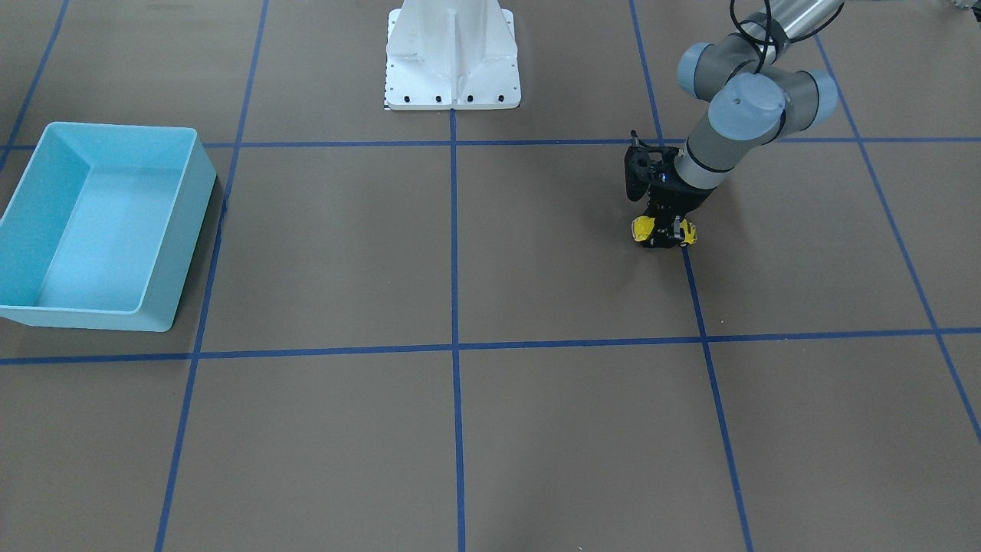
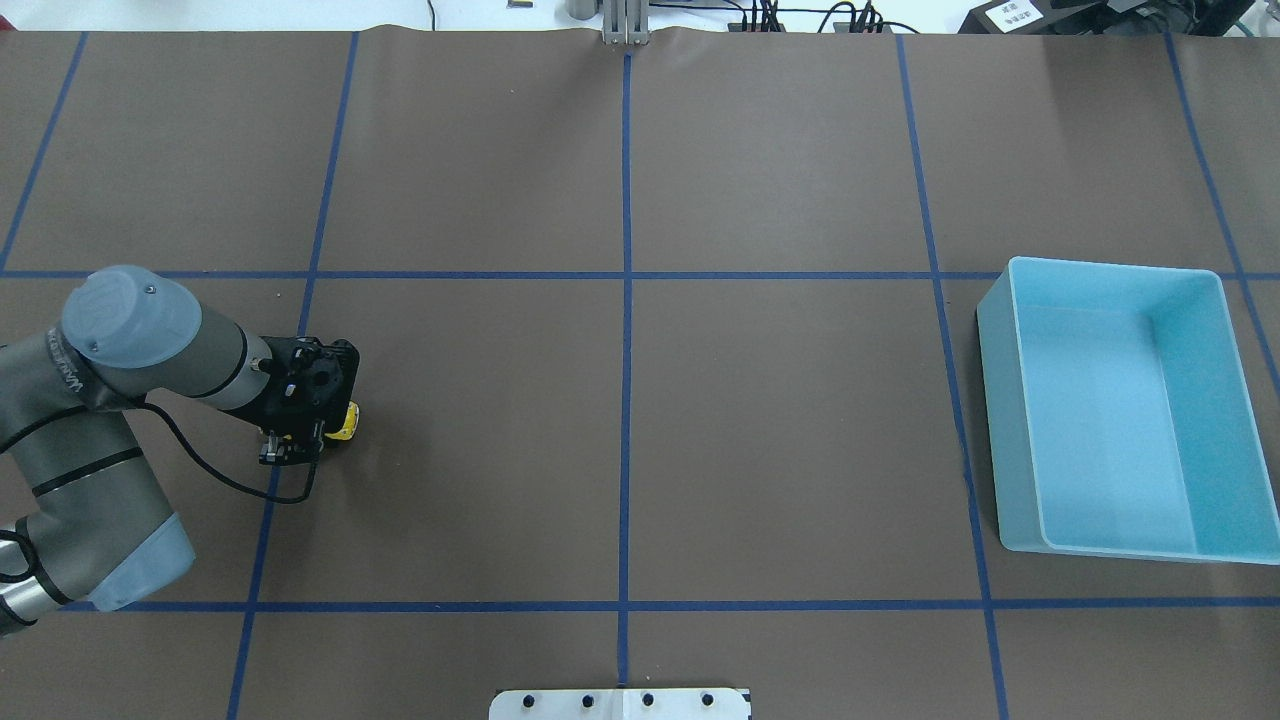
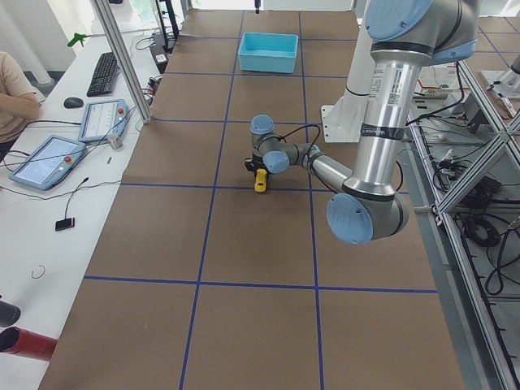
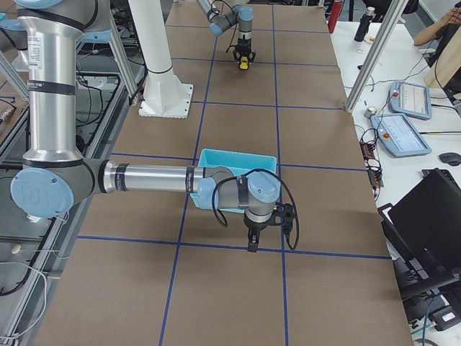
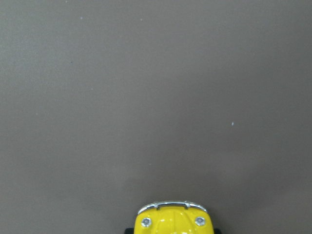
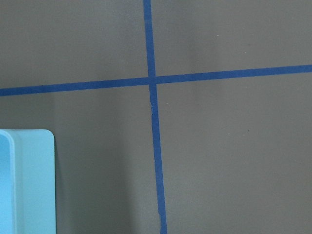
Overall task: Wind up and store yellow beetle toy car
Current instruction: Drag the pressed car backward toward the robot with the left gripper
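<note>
Black left claw is closed narrowly on the yellow beetle toy car, which you see resting on the tabletop beside a blue tape line. Your right claw hangs near the blue bin; its opening cannot be told.

I see a table covered in brown sheeting and divided into a grid by blue tape lines. Beside it, a white desk carries a keyboard and two tablets. Lighting is even.
</note>
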`<state>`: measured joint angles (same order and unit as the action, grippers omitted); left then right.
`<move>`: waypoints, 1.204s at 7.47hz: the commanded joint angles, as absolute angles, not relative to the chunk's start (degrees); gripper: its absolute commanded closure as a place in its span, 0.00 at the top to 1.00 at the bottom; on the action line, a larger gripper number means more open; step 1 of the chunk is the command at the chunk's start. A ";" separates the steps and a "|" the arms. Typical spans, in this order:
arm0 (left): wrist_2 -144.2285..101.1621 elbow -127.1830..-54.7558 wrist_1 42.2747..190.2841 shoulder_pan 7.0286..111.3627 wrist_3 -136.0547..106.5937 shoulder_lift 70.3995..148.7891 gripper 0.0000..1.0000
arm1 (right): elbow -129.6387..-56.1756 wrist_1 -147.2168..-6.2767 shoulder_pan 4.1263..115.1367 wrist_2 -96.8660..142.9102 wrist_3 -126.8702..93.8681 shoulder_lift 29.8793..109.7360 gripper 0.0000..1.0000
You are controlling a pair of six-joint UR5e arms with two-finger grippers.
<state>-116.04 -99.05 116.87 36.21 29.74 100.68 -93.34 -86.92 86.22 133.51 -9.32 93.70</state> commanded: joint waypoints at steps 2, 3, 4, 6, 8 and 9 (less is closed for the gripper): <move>-116.28 -99.05 117.25 36.21 29.79 100.37 0.02 | -93.25 -86.92 86.22 133.51 -9.32 93.69 1.00; -116.37 -99.14 117.25 36.21 29.79 100.37 0.02 | -93.25 -86.92 86.22 133.51 -9.23 93.69 1.00; -116.37 -99.14 117.25 36.21 29.79 100.37 0.02 | -93.25 -87.01 86.22 133.51 -9.23 93.69 1.00; -116.45 -99.14 118.39 36.21 29.79 99.67 0.02 | -93.34 -87.01 86.22 133.51 -9.32 93.69 1.00; -116.80 -99.14 119.18 36.30 29.79 99.41 0.02 | -93.25 -87.01 86.22 133.51 -9.32 93.69 1.00; -116.81 -99.14 119.53 36.30 29.79 99.14 0.02 | -93.25 -86.92 86.22 133.51 -9.23 93.69 1.00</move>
